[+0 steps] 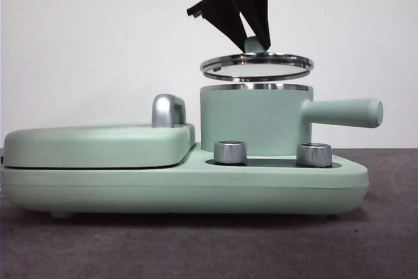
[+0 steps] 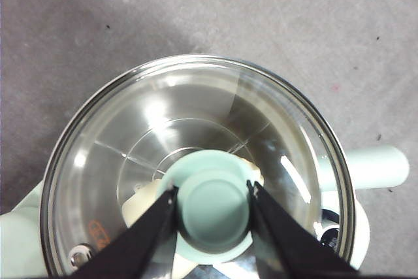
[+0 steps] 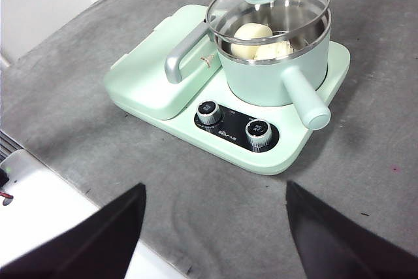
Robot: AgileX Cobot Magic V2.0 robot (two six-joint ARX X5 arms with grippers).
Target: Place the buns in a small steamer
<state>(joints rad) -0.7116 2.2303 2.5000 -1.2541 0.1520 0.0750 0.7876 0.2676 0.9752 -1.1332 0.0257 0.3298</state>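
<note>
The small steamer (image 1: pixel 255 119) is a mint-green pot with a stick handle (image 1: pixel 343 112), standing on the right of a mint-green appliance. Its glass lid (image 1: pixel 256 66) hangs level a little above the steel rim. My left gripper (image 1: pixel 253 44) comes down from above and is shut on the lid's green knob (image 2: pixel 212 204). Two pale buns (image 3: pixel 251 32) (image 3: pixel 274 50) lie side by side inside the steamer (image 3: pixel 274 70), seen through the lid (image 3: pixel 268 4). My right gripper (image 3: pixel 215 227) is open and empty, well back from the appliance over the grey table.
A flat mint-green grill lid (image 1: pixel 98 145) with a chrome handle (image 1: pixel 168 110) fills the appliance's left half. Two steel dials (image 1: pixel 230 151) (image 1: pixel 314 154) stand in front of the pot. A white surface (image 3: pixel 39 213) borders the table near my right gripper.
</note>
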